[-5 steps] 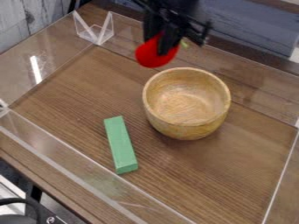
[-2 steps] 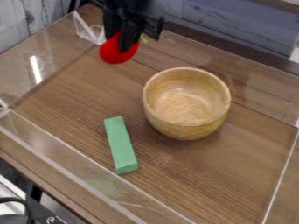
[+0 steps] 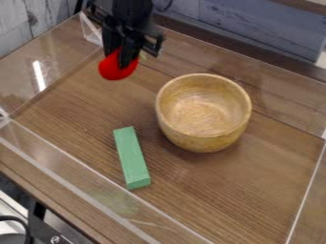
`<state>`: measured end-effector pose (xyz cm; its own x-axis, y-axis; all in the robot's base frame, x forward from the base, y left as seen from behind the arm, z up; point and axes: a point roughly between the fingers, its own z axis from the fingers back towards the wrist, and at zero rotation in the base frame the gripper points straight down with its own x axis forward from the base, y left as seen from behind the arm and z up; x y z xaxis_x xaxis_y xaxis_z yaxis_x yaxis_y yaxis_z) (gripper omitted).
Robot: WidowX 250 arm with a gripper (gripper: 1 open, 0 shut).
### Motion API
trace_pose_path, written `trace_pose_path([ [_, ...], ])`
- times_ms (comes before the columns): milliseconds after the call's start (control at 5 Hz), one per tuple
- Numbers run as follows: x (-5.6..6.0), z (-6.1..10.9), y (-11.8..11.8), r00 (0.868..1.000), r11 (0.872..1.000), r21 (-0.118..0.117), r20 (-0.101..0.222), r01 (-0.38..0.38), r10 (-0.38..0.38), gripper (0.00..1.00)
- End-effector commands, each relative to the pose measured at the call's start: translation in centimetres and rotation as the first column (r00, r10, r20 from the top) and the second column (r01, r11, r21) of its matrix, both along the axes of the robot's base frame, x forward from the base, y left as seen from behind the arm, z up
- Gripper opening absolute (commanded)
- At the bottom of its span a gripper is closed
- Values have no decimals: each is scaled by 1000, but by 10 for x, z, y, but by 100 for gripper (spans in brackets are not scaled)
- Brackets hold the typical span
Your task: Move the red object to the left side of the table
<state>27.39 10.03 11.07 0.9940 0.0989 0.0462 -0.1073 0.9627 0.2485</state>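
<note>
The red object [image 3: 117, 67], a small round bright-red toy fruit, hangs just above the dark wood-grain table [image 3: 76, 114] at its back left. My gripper [image 3: 126, 55] comes down from above and is shut on the red object's top. The black fingers hide the fruit's upper part. The fruit sits well left of the wooden bowl.
A round wooden bowl [image 3: 204, 111] stands right of centre. A green rectangular block [image 3: 130, 157] lies near the front, left of the bowl. Low clear acrylic walls [image 3: 38, 71] edge the table, and a clear stand [image 3: 90, 29] sits at the back left corner.
My gripper has carried the red object leftward from above the bowl's back rim to the back left of the table, and lowered it. Bowl and green block have not moved.
</note>
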Motion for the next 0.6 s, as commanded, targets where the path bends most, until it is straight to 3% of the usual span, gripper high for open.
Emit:
trace_pose_path([
  [0,13,-6,12,998,999,16,38,-51,50,0],
  [200,21,-24,19,996,996,15,31,-87,87,0],
  [400,26,-30,23,992,992,8,25,-127,127,0],
])
